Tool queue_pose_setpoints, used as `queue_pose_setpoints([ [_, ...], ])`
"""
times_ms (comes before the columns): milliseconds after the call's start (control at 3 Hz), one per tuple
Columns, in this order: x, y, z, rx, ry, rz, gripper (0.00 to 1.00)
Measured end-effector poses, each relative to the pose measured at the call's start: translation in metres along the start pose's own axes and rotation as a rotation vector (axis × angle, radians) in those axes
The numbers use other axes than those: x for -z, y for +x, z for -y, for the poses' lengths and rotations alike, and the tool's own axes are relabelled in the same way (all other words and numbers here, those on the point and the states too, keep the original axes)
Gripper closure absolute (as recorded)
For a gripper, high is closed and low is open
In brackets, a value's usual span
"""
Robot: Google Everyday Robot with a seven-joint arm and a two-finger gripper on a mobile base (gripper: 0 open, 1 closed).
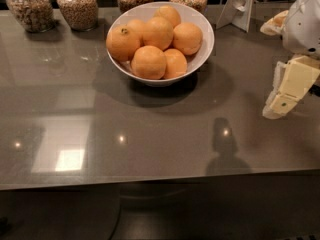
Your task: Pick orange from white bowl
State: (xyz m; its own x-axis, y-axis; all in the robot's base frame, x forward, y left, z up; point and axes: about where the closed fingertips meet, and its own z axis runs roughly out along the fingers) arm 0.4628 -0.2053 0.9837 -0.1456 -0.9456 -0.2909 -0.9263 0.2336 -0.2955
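Pincer (287,91) hangs at the right of the bench (150,139), well apart from the white bowl (202,54); it is fully open. I'd go for the front orange (149,62) in the bowl (most exposed), coming from above.
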Motion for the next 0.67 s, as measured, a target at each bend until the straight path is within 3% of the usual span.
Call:
queue_pose_setpoints([
  [333,-0.009,-0.038,0.04,0.105,0.054,0.196,0.0],
  [667,-0.023,-0.086,0.08,0.199,0.066,0.373,0.0],
])
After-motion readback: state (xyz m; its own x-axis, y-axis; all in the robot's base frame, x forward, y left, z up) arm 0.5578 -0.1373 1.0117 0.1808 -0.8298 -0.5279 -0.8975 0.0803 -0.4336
